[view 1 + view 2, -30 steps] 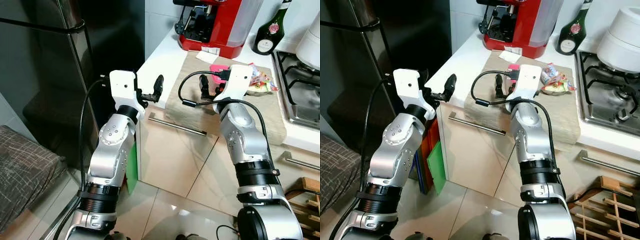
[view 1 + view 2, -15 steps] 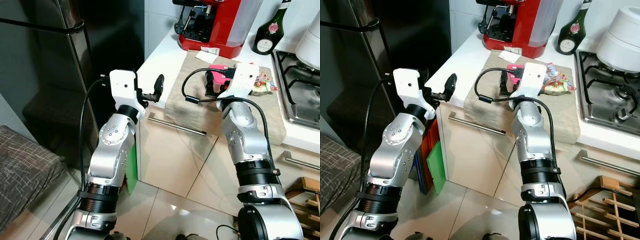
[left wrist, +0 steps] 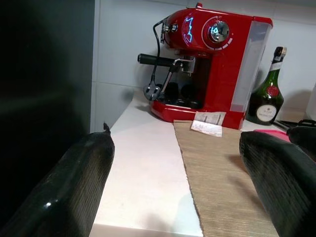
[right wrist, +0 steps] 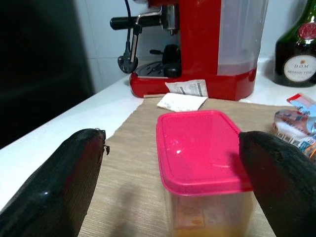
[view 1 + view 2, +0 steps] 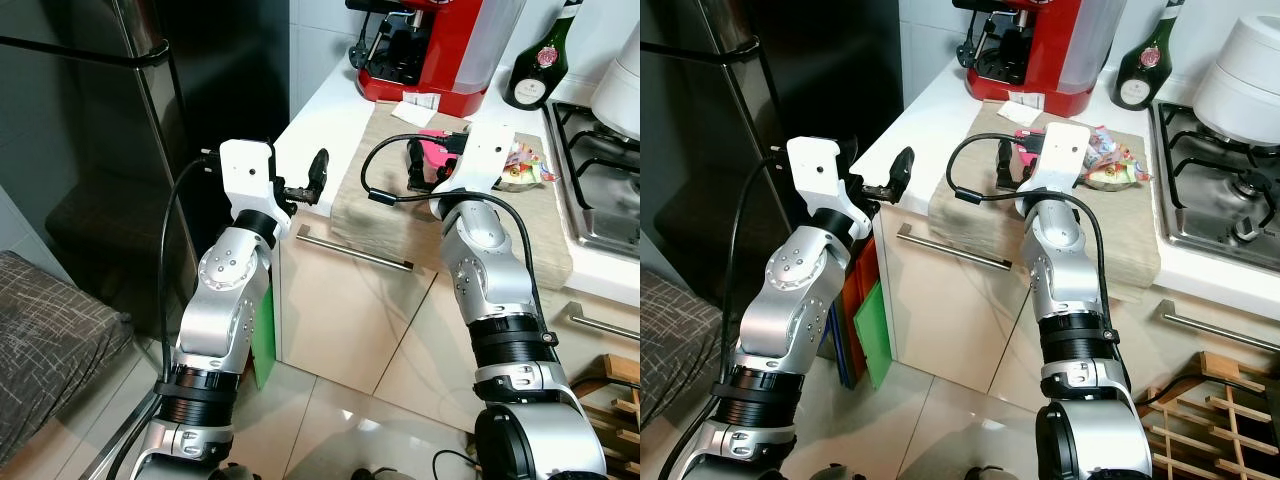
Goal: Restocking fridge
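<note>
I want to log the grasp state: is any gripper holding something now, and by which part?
Nothing is held. The right gripper is open, its fingers either side of the pink-lidded box without touching. The left gripper is open over the counter edge.

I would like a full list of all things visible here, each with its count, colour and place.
Container: one, clear with pink lid, on the mat before the right gripper.
Mat: one, beige, on the counter.
Coffee machine: one, red, at the wall.
Bottle: one, dark green, beside the machine.
Paper slips: two, white, before the machine.
Snack packets: colourful, on the mat.
Stove: one, steel, right end of the counter.
Fridge: one, dark, left.
Left gripper: open, at the counter's corner.
Right gripper: open, around the container.
</note>
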